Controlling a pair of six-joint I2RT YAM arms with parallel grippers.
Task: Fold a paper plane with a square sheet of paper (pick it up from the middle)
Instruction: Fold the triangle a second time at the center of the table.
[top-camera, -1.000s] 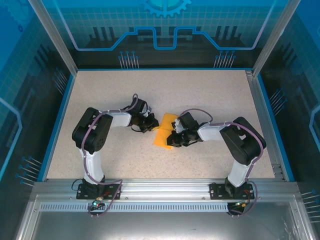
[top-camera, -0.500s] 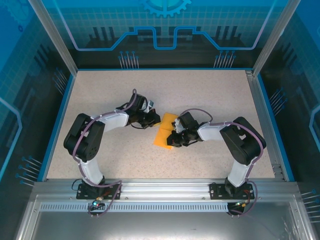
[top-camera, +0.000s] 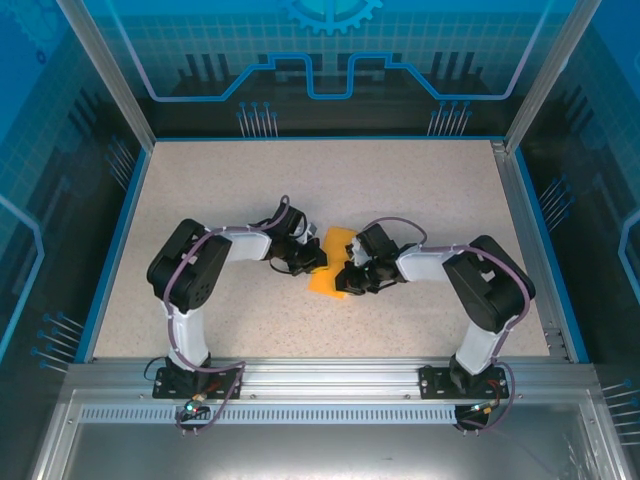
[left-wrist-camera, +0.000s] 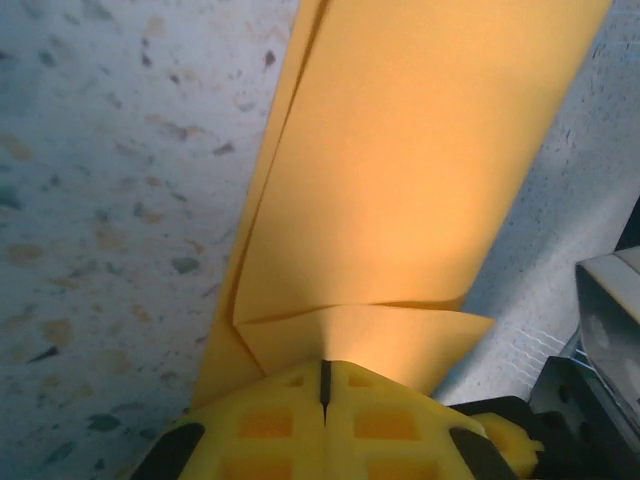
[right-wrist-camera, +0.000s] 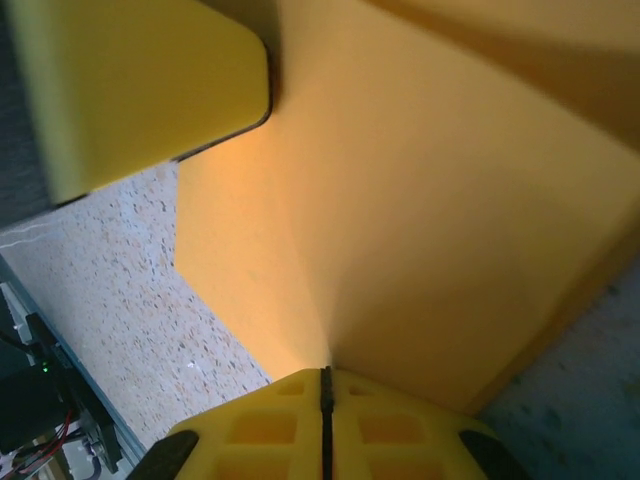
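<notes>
The square sheet of paper (top-camera: 322, 281) lies folded into a long orange-yellow shape at the middle of the table. In the left wrist view the sheet of paper (left-wrist-camera: 400, 180) shows a long fold and a small creased flap near the tips. My left gripper (top-camera: 314, 260) is shut, and the left gripper (left-wrist-camera: 325, 365) has its tips against that flap without clearly pinching it. My right gripper (top-camera: 345, 276) sits at the sheet's right edge. The right gripper (right-wrist-camera: 325, 372) is just starting to open on the paper (right-wrist-camera: 420, 200), which bends up into its narrow slit. A left finger (right-wrist-camera: 140, 90) rests on the sheet.
The speckled tabletop (top-camera: 400, 180) lies open around the sheet, bounded by a blue rim (top-camera: 118, 240) and an aluminium rail (top-camera: 330, 372) at the near edge. Both arms bend inward and nearly meet. Part of the right arm (left-wrist-camera: 605, 330) stands close beside the left gripper.
My left gripper swung away toward the back, then came back down onto the sheet's left side, a little farther right than before. The right gripper and the paper have barely moved.
</notes>
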